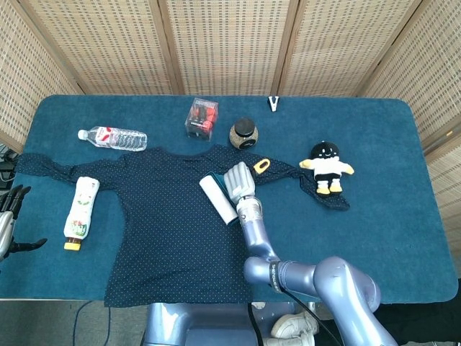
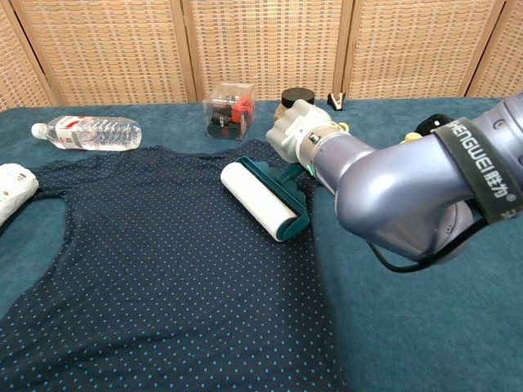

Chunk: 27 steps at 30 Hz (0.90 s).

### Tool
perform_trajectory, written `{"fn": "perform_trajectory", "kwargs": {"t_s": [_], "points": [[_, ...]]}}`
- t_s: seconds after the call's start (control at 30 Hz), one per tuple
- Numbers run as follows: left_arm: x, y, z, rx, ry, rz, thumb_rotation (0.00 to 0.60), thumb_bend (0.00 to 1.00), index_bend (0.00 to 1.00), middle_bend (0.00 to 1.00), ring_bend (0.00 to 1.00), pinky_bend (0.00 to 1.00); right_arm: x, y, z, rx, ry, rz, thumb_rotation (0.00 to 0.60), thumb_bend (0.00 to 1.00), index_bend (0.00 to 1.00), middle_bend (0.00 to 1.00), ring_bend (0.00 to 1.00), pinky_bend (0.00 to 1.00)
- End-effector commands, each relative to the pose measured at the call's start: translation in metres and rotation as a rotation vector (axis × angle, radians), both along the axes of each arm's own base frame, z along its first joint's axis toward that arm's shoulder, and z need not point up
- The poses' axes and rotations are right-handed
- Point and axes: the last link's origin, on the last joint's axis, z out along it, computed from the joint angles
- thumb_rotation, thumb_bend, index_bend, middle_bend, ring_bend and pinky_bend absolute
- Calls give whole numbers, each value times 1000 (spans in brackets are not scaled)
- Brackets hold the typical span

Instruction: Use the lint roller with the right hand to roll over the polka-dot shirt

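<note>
Midway through, by the look of it — lint roller (image 2: 260, 200) gripped by fingers of right hand (image 1: 240, 181), pressed on polka-dot shirt (image 1: 173, 223) near the collar; lower shirt possibly unrolled. Left hand (image 1: 9, 216) spread, idle.

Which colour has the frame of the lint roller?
Teal green, around a white roll; the lint roller shows best in the chest view.

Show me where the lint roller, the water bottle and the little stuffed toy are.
lint roller (image 2: 259, 200), chest view, on its white roll.
water bottle (image 1: 114, 137), head view, on its clear body.
stuffed toy (image 1: 328, 168), head view, on its white belly.
</note>
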Motion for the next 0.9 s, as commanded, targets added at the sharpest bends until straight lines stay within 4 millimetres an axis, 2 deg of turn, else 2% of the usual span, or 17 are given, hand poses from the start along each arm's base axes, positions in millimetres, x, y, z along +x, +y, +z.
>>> {"fn": "perform_trajectory", "kwargs": {"t_s": [0.03,0.3,0.5,0.73,0.9], "points": [[0,0,0,1,0,1,600,0,0,0,0,0,2,1,0,2,4,6,600,946,690,1000,1000,1000],[0,0,1,2,-4,-1,600,0,0,0,0,0,24,25,-16,55,-1,71,600,946,692,1000,1000,1000],[0,-1,2,4,-6,-3,600,0,0,0,0,0,50,59,-36,110,9,148,600,945,692,1000,1000,1000],[-1,-1,2,5,-9,-3,600,0,0,0,0,0,64,84,-49,159,-2,197,600,945,691,1000,1000,1000],[-1,-2,2,4,-9,-3,600,0,0,0,0,0,68,91,-53,169,-5,212,600,944,691,1000,1000,1000]]}}
